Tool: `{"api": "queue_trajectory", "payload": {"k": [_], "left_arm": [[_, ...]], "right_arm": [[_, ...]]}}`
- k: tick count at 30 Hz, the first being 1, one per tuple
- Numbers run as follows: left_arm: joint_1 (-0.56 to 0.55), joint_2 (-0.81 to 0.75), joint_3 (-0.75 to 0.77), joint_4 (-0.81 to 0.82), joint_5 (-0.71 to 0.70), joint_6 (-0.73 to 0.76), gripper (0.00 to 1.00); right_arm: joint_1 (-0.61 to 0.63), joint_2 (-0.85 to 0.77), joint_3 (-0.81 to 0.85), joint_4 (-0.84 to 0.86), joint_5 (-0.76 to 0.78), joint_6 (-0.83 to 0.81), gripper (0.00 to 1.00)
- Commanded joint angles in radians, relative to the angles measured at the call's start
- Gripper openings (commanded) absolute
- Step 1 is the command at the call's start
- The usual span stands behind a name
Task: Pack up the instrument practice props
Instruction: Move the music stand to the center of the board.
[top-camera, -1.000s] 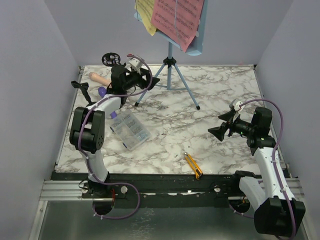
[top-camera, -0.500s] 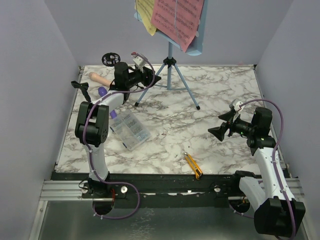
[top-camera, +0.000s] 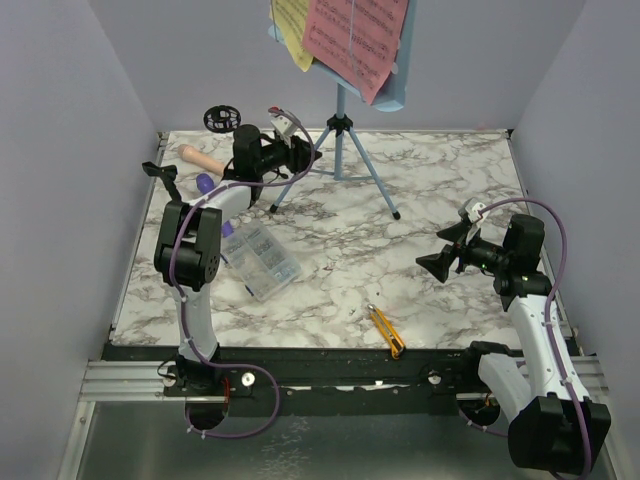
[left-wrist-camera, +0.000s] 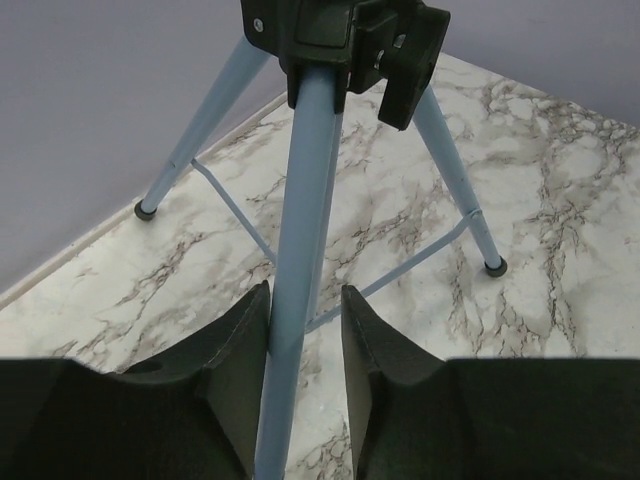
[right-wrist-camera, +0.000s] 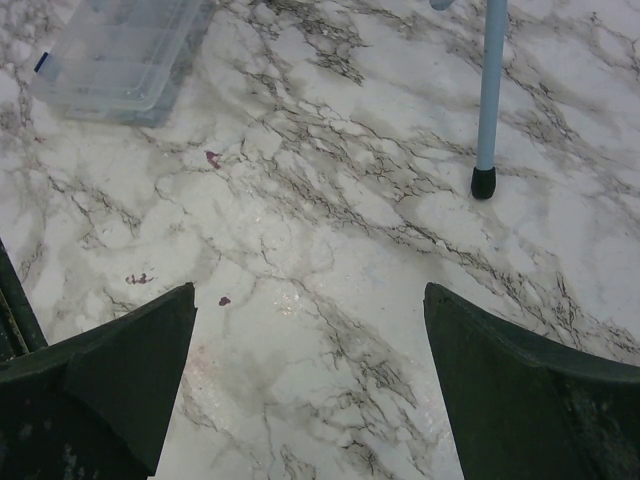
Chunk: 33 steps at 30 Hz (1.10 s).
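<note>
Overhead: music rack top cut off by frame; purple microphone half hidden behind left arm. Left wrist: left claw narrow round tripod leg, sliver of gap beside one finger. Right wrist: right claw wide over table; box cut off.

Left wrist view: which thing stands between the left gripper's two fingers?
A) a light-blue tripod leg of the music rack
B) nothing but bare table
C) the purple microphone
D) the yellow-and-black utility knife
A: the light-blue tripod leg runs down between the two dark fingers of the left gripper, one finger on each side of it.
</note>
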Motion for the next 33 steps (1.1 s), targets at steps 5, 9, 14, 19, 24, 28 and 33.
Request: {"api": "queue_trajectory", "payload": {"k": [5, 9, 14, 19, 24, 28, 33], "left_arm": [[-0.05, 0.024, 0.024, 0.013, 0.037, 0.037, 0.17], [-0.073, 0.023, 0.014, 0.013, 0.029, 0.047, 0.07], [-0.101, 0.007, -0.008, 0.013, 0.01, 0.047, 0.02], [-0.135, -0.035, -0.055, 0.011, -0.059, 0.014, 0.0], [-0.186, -0.09, -0.123, 0.011, -0.156, -0.017, 0.0], [-0.235, -0.146, -0.189, 0.011, -0.257, -0.06, 0.0], [-0.307, -0.201, -0.249, 0.015, -0.375, -0.114, 0.0]], "right_arm": [[-0.009, -0.008, 0.004, -0.005, -0.004, -0.015, 0.99], [-0.009, -0.009, 0.004, -0.005, -0.005, -0.016, 0.99], [-0.008, -0.013, 0.005, -0.005, -0.004, -0.015, 0.99], [-0.009, -0.013, 0.005, -0.007, -0.005, -0.015, 0.99], [-0.008, -0.019, 0.006, -0.008, -0.003, -0.017, 0.99], [-0.009, -0.02, 0.005, -0.009, -0.002, -0.017, 0.99], [-0.009, -0.023, 0.006, -0.01, -0.001, -0.018, 0.99]]}}
